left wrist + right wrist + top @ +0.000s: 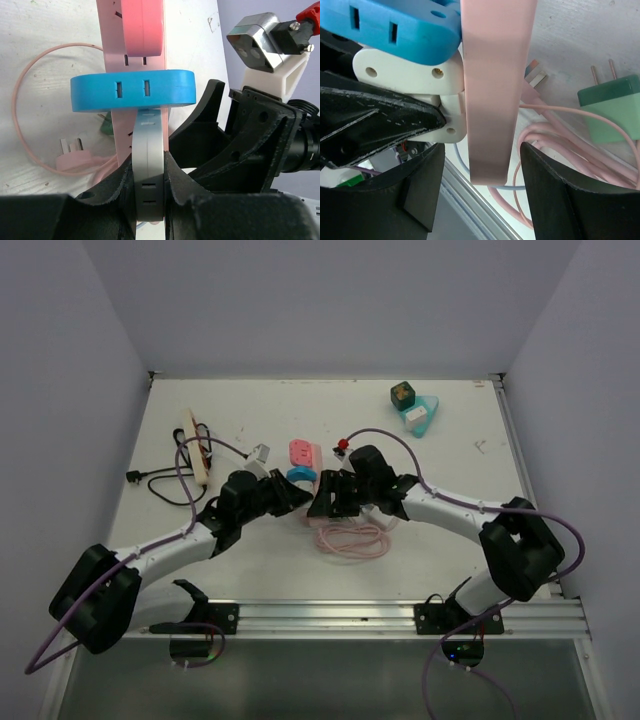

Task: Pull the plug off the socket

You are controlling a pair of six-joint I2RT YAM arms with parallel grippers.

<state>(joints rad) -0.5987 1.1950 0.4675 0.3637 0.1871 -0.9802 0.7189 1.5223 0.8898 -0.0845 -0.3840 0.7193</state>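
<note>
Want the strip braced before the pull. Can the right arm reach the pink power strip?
Probably yes: the right gripper has its jaws open either side of the pink power strip, nothing between; the left gripper pinches the white plug.

Straddling pink strip (pixel 492 75) with right tool (pixel 482 167) spread: blue plug (pixel 395 30) and white plug (pixel 405 75) at left, green plug (pixel 615 107) on table (pixel 580 30) by pink cord (pixel 570 152).

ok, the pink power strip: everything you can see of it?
Pink power strip: long, flat, matte plastic, near the centre of the top view. Paired slots on its face. Three plugs sit in it: coral plug, blue plug, white plug. The left gripper is shut on the white plug; the right gripper, open, straddles its end, not clamping. Pink cord coils beside it.
</note>
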